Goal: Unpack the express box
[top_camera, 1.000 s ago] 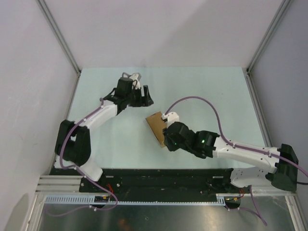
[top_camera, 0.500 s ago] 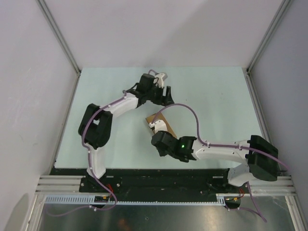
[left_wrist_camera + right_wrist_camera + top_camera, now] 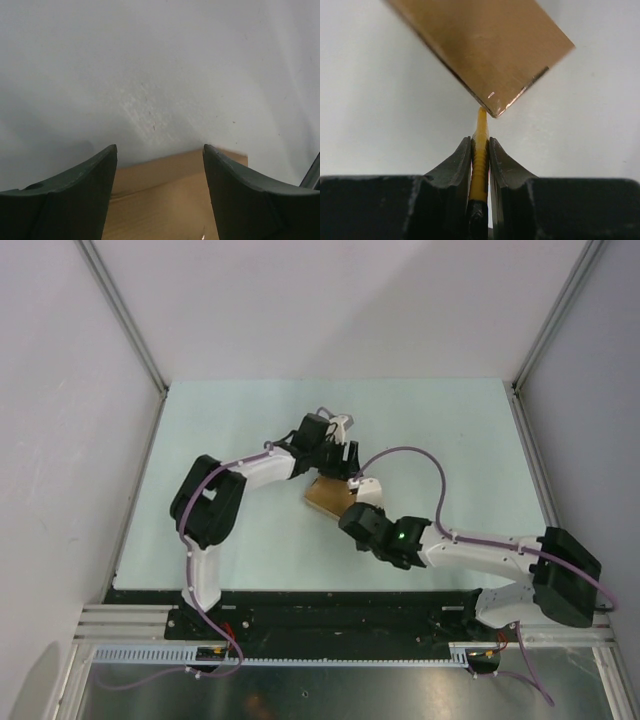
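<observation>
The express box [image 3: 328, 496] is a small brown cardboard carton lying flat near the table's middle. It also shows in the left wrist view [image 3: 160, 195] and in the right wrist view [image 3: 485, 47]. My left gripper [image 3: 335, 462] is open, its fingers [image 3: 65, 200] standing either side of the box's far end, just above it. My right gripper [image 3: 352, 512] is shut on the yellow-and-black utility knife [image 3: 480, 160]. The knife's tip touches the box's near corner.
The pale green table [image 3: 450, 440] is bounded by white walls and metal frame posts [image 3: 125, 320] at the back corners. A black base rail [image 3: 330, 610] runs along the near edge. A purple cable [image 3: 420, 465] loops above the right arm.
My left gripper has moved right and nearer, down onto the box's far end. My right gripper with the knife shifted left, then back right to the box's near corner.
</observation>
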{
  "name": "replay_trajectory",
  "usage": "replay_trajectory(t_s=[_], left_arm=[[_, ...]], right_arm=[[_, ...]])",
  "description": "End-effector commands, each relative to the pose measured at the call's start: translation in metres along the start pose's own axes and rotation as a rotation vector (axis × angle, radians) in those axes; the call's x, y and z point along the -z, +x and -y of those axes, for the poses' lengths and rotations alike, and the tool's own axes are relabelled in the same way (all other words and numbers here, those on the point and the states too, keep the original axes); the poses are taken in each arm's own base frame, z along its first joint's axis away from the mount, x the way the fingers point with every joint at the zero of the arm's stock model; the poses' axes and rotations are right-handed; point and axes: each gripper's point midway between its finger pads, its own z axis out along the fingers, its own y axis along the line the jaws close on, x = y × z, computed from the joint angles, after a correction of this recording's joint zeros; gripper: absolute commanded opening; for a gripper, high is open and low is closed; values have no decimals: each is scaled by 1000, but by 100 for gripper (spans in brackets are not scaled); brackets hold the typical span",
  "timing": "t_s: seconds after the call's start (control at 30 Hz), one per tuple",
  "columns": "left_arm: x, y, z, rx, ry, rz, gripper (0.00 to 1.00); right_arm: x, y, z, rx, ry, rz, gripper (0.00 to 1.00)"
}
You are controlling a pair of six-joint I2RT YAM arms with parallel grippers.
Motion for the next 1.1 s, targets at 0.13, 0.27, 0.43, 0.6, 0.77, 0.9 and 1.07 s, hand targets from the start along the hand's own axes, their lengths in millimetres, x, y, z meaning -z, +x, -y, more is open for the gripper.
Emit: replay_trajectory(t_s=[0.13,0.27,0.43,0.6,0.77,0.9,1.07], left_arm=[[28,31,4,81,-8,-43,73],[43,54,11,105,15,-78,73],[63,77,19,120,42,-103,73],[78,95,36,159,110,-138,70],[85,99,37,205,105,-137,60],[89,90,28,242,80,-102,50],[87,85,17,285,68,-88,45]], right_arm=[[-2,-26,60,-144,111,81,0],[-8,-36,68,-170,104,97,0],[-22,-44,72,-199,93,104,0],[-42,-57,71,-225,48,122,0],[-53,-71,76,-254,41,147,0],[-44,-76,82,-280,56,154,0],[-34,-71,87,-293,69,136,0]])
